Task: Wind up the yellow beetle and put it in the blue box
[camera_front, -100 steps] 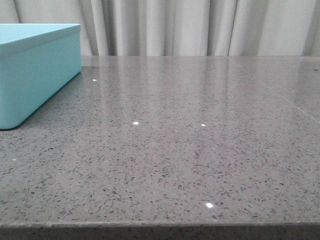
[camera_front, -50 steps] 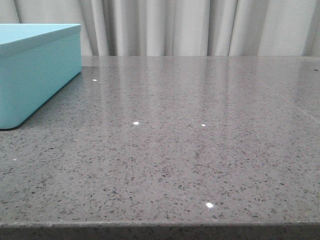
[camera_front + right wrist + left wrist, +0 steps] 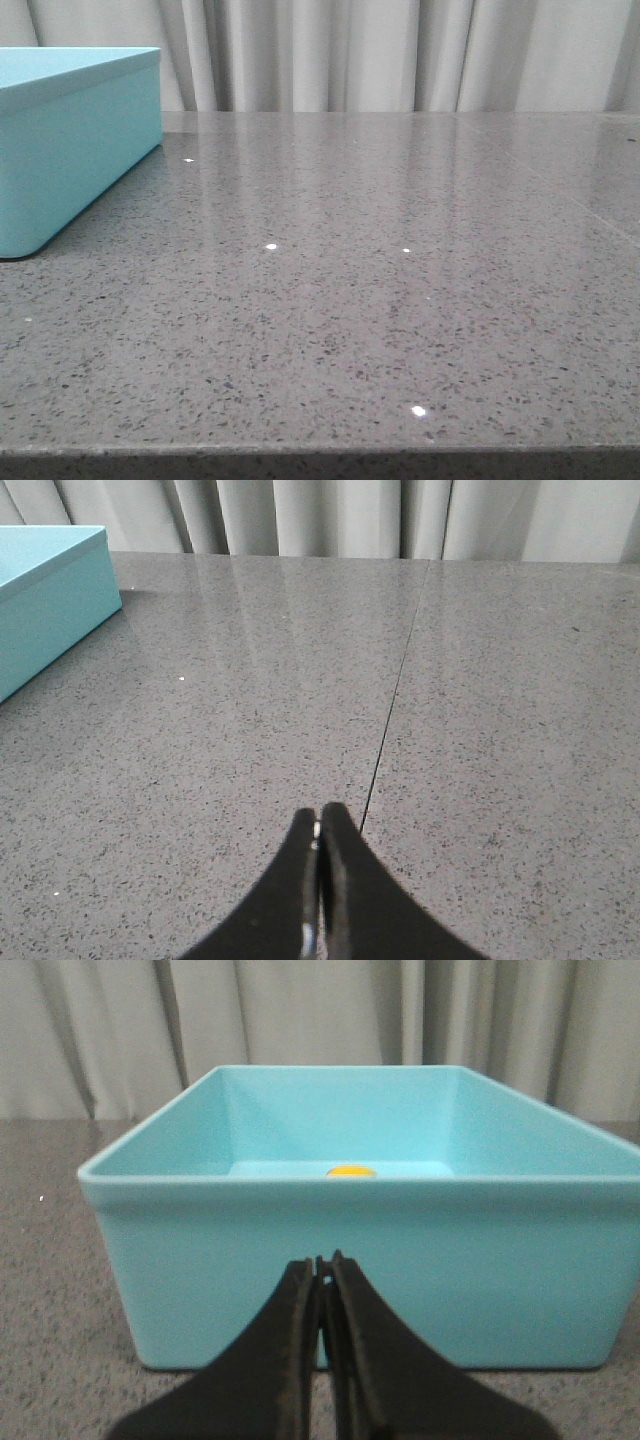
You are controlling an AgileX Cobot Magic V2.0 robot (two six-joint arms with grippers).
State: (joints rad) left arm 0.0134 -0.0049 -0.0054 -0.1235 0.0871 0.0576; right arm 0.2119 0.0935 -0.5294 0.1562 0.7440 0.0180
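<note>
Front view: blue box (image 3: 70, 150) at left edge, table (image 3: 380, 300) otherwise unchanged from a second ago; no arm in view.

Left wrist view: left gripper (image 3: 322, 1270) fingers pressed together, empty, just short of box wall. Yellow beetle (image 3: 350, 1172) inside box, beyond gripper, only roof visible.

Right wrist view: right gripper (image 3: 319, 825) fingers together, empty, box well apart.

Judgement: storage appears complete; winding unverifiable.

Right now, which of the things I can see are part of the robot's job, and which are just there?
Part of the job:
- blue box, open-topped, on the table
- yellow beetle, only a sliver showing inside the box
- left gripper, shut, empty
- right gripper, shut, empty

Just there:
- grey speckled table
- pale curtain behind
</note>
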